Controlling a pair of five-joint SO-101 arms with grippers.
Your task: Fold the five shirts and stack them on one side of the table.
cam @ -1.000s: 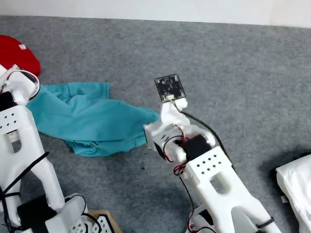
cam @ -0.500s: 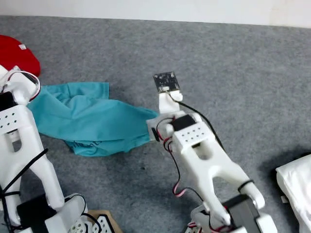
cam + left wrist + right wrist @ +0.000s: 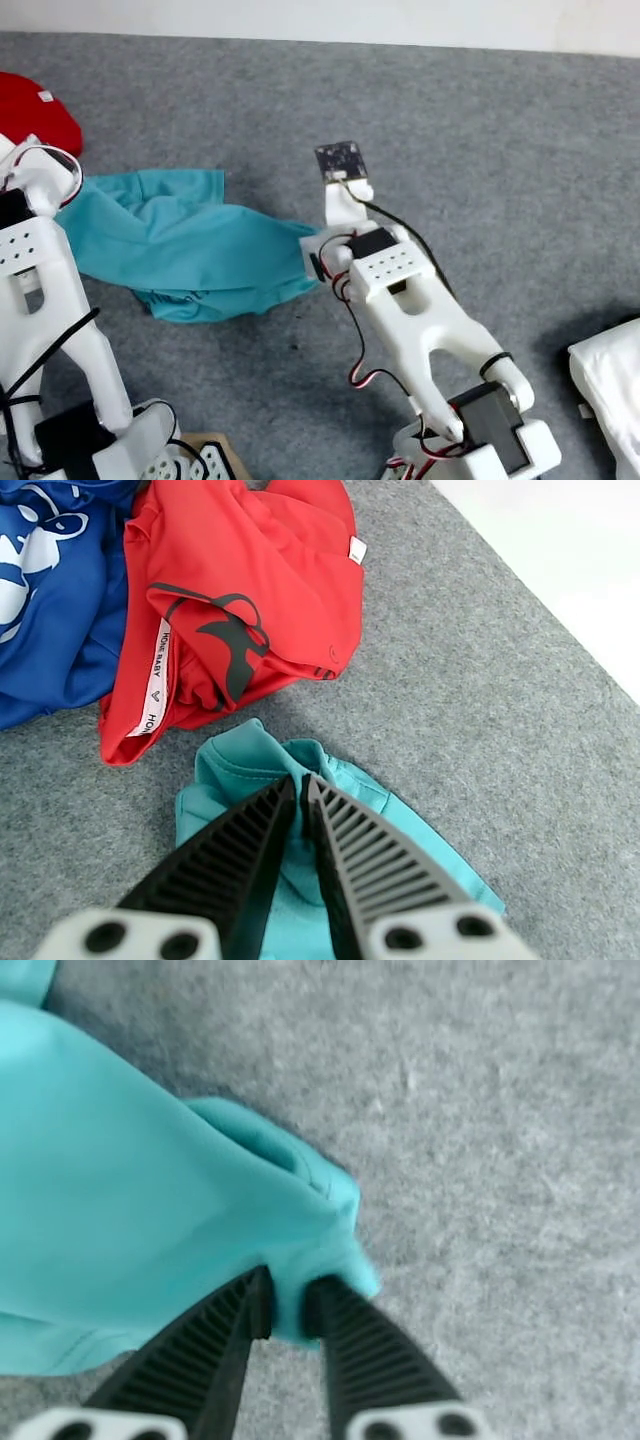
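Progress is judged early. Right pincer (image 3: 288,1285) and left pincer (image 3: 300,780) each pinch the crumpled teal shirt (image 3: 190,250); red shirt (image 3: 35,115) and blue shirt (image 3: 50,590) lie unfolded.

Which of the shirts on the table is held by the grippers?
The teal shirt: the left gripper and the right gripper pinch it at opposite ends. The red shirt, the blue shirt and the white cloth lie untouched.

White plastic arms (image 3: 420,320), red-black cables (image 3: 351,330), ribbed black end effector fingers (image 3: 250,845)
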